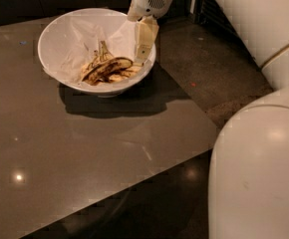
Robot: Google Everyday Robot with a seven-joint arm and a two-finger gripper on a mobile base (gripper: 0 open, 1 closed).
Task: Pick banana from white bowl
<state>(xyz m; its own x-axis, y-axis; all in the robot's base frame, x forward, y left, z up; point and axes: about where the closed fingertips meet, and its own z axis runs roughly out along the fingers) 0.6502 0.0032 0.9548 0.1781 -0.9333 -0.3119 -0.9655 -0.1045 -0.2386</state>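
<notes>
The white bowl (60, 34), lined with crinkled white paper, stands on the grey table toward the back. The banana (106, 67), curved and dark-blotched, lies in the bowl's lower right part, among paler peel scraps with an upright stem (102, 49). My gripper (143, 51) hangs over the bowl's right rim, just right of the banana's tip and apart from it. One cream finger (145, 40) shows, pointing down into the bowl.
The grey table (84, 153) has its front-right edge running diagonally, with dark floor (204, 78) beyond. My white arm and body (264, 148) fill the right side. Dark cabinets stand behind the bowl.
</notes>
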